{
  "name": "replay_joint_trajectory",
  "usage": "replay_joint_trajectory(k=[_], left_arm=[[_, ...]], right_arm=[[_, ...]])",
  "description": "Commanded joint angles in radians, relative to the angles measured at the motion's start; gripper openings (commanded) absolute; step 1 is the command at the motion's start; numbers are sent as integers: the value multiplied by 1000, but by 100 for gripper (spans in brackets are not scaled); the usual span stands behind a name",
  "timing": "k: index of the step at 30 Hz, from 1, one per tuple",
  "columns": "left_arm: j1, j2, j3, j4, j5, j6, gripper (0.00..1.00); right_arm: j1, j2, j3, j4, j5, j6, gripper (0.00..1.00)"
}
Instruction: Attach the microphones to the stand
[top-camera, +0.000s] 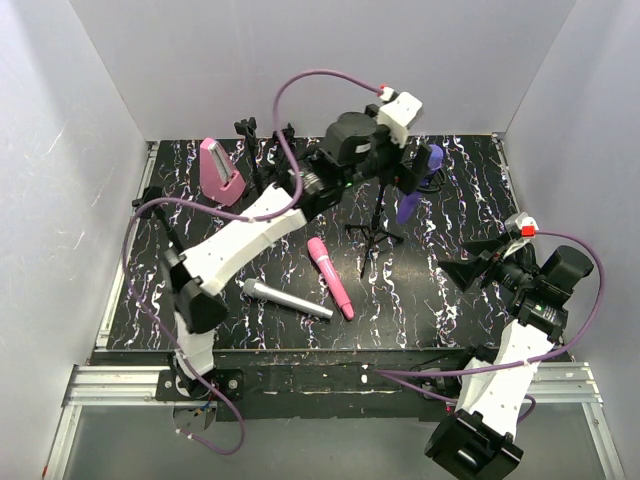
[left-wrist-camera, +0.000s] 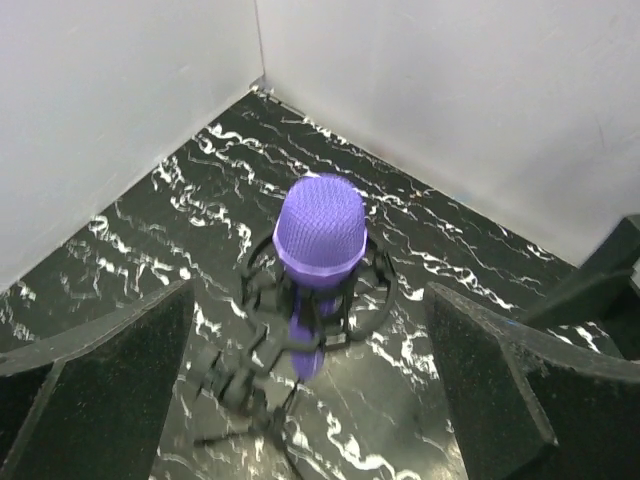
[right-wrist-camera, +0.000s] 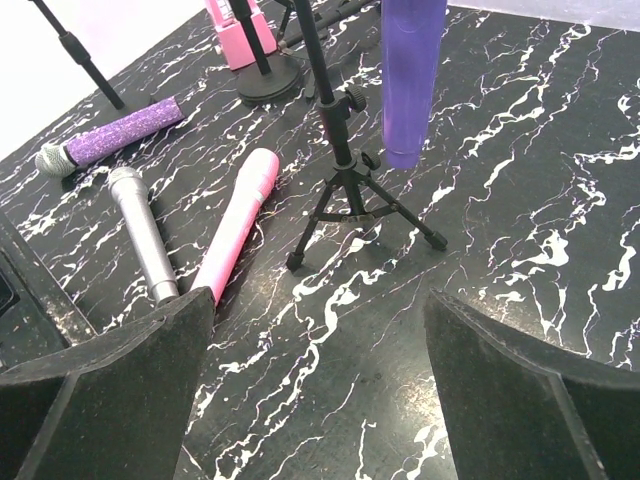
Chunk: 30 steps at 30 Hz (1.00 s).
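The dark purple stick microphone (left-wrist-camera: 320, 238) sits in the black tripod stand's (right-wrist-camera: 338, 150) clip, long axis steeply tilted, mesh head up, with left fingers (left-wrist-camera: 100, 380) and right fingers (right-wrist-camera: 110, 390) both spread, gripping nothing.

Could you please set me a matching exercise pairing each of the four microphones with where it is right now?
Things:
1. purple microphone
2. pink microphone
3. silver-grey microphone
4. glittery purple microphone

Places:
A. lying flat, closest to the legs of the stand
B. clipped in the stand, off the surface
C. lying flat, farthest from the stand's legs, silver head
D. lying flat between two other lying microphones

Pairs: 1-B, 2-A, 3-D, 4-C
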Motion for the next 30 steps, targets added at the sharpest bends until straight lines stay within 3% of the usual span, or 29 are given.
replay_joint_trajectory(k=[1,5,10,18,27,30], left_arm=[[55,-277,-183,-4,-62,-84,98],[185,-487,-427,-29,-72,-188,98],[316,-624,-572,-101,-140,-226,98],[471,-527,-511,-271,-243,-279,98],[565,-351,-419,-259,-294,-345,98],[565,-285,-341,-259,-341,-364,83]], right_arm=[[-9,-16,-2,9,-5,-24,92],[-7,-16,-3,10,-13,-24,93],[-7,-5,-6,24,-20,-12,93],[-9,1,-11,27,-13,-12,93],[-9,7,-14,30,-10,-12,93],[-9,10,-14,30,-7,-13,93]])
